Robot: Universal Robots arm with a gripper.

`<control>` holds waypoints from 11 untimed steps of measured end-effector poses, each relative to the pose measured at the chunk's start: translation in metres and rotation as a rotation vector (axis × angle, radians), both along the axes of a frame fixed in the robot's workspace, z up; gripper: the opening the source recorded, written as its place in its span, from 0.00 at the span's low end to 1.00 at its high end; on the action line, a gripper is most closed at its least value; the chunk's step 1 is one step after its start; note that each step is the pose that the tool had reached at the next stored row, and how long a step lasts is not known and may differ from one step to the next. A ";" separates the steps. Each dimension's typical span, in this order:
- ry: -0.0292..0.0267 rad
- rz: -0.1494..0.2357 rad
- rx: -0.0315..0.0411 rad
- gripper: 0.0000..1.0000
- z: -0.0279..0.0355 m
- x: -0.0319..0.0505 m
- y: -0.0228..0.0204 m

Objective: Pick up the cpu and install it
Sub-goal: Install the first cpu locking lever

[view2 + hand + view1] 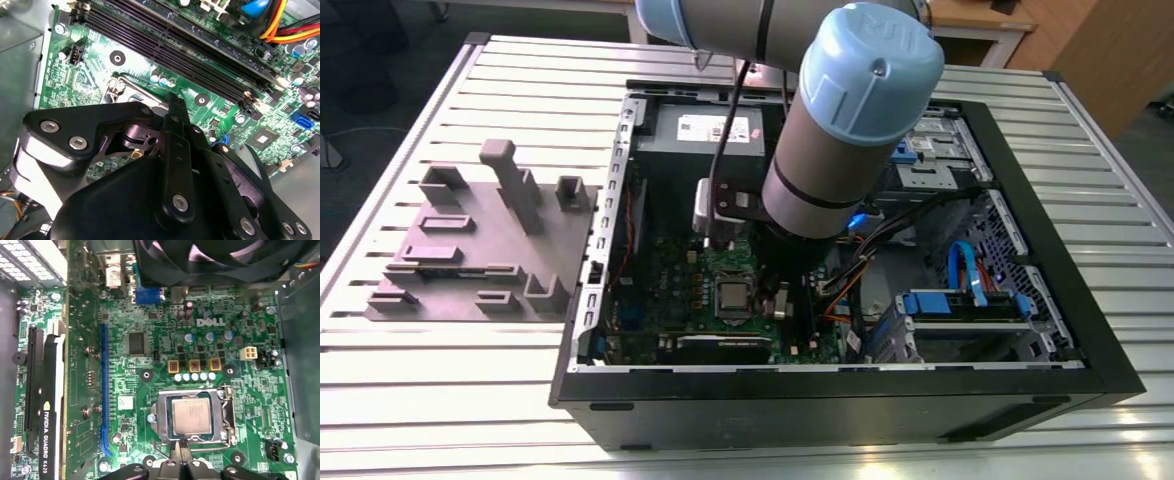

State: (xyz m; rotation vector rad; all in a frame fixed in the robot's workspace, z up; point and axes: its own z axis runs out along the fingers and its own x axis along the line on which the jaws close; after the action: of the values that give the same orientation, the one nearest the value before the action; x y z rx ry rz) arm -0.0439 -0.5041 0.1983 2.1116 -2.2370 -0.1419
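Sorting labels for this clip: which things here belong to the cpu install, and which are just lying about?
Job:
cpu, sitting in the motherboard socket
gripper, right beside the cpu

Lying about:
graphics card
grey fixture block
blue and orange cables

UR arm, grey tubes with pale blue caps, black gripper.

Exterior view: arm (834,150) has silver-grey cylindrical body, light blue rounded joint caps, black band near wrist, black cable down its side, silver-white wrist module. Second wrist view: gripper (172,107) matte black, chunky linkage plates, slim fingers (176,145), silver hex screws at pivots, white-silver block on one side.
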 end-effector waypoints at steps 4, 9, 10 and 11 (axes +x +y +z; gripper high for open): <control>0.0000 0.023 0.0000 0.10 -0.0013 -0.0017 -0.0005; 0.0001 0.033 0.0000 0.10 -0.0045 -0.0020 -0.0006; 0.0001 0.034 0.0000 0.10 -0.0051 -0.0021 -0.0006; 0.0000 0.034 0.0000 0.10 -0.0056 -0.0021 -0.0006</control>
State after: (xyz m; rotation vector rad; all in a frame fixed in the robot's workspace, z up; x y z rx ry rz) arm -0.0460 -0.5047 0.1928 2.1482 -2.1998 -0.1402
